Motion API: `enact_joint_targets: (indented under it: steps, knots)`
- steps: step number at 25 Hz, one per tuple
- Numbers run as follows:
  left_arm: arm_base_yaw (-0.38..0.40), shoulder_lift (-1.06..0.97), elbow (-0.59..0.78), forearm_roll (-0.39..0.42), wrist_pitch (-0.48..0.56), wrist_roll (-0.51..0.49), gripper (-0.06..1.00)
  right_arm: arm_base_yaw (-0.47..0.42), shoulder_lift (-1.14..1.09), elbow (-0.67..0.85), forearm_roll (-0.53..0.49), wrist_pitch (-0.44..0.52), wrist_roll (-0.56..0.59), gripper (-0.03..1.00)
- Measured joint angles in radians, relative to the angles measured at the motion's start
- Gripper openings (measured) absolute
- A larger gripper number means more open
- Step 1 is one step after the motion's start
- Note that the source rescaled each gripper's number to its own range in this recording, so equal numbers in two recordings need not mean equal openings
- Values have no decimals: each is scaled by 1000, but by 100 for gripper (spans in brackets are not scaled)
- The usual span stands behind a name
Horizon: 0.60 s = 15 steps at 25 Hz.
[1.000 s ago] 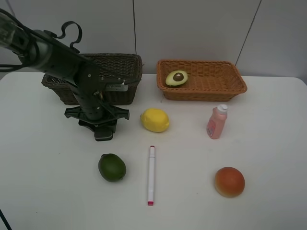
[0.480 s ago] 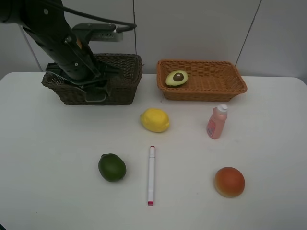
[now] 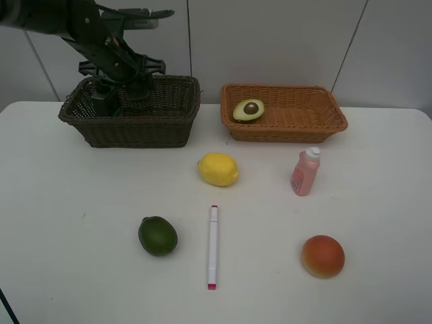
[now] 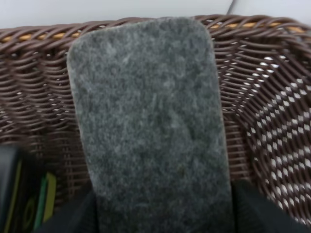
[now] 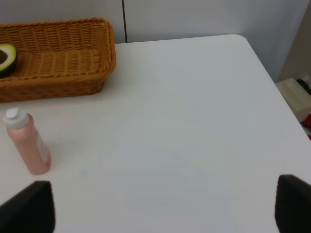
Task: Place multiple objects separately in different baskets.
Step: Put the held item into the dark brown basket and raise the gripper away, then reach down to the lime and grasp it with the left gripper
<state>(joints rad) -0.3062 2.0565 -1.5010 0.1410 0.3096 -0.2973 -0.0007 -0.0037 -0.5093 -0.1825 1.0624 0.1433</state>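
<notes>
My left gripper (image 3: 109, 94) reaches into the dark brown basket (image 3: 135, 131) and is shut on the eraser (image 4: 150, 126), whose grey felt face fills the left wrist view. A dark object with a green-yellow label (image 4: 14, 199) lies in that basket (image 4: 272, 121). The halved avocado (image 3: 248, 110) lies in the light tan basket (image 3: 317, 125). The lemon (image 3: 217, 169), lime (image 3: 157, 235), marker (image 3: 212, 246), peach (image 3: 322, 256) and pink bottle (image 3: 304, 172) are on the table. My right gripper (image 5: 160, 213) is open above bare table; the exterior view does not show it.
The white table (image 3: 378, 202) ends at a rounded far right corner (image 5: 243, 41), with a pale object (image 5: 294, 99) beyond it. A grey wall stands behind the baskets. The right wrist view shows the pink bottle (image 5: 28, 143) and the tan basket (image 5: 63, 80).
My left arm has risen from the table in front of the dark basket and swung back over it, now reaching into the basket with the eraser. Nothing else has moved.
</notes>
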Motion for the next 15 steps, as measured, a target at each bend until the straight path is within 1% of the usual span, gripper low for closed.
enact_joint_targets:
  steps: [1, 2, 3, 4, 5, 7, 9, 10, 12, 15]
  knots:
    - [0, 18, -21, 0, 5, 2, 49, 0, 0, 0, 0, 0, 0, 100]
    - [0, 35, -36, -1, 18, 4, 67, 0, 0, 0, 0, 0, 0, 100]
    - [0, 44, -51, -6, 29, 4, 82, 0, 0, 0, 0, 0, 0, 100]
    - [-2, 47, -62, -10, 40, 4, 90, 0, 0, 0, 0, 0, 0, 100]
    - [-2, 47, -68, -13, 49, 6, 94, 0, 0, 0, 0, 0, 0, 100]
    - [-5, 41, -72, -19, 68, 6, 98, 0, 0, 0, 0, 0, 0, 100]
    - [-11, 25, -73, -26, 139, 6, 99, 0, 0, 0, 0, 0, 0, 100]
    - [-16, 13, -73, -29, 179, 7, 99, 0, 0, 0, 0, 0, 0, 100]
    - [-25, -16, -73, -54, 295, 7, 99, 0, 0, 0, 0, 0, 0, 100]
    - [-32, -71, -75, -141, 486, 8, 99, 0, 0, 0, 0, 0, 0, 100]
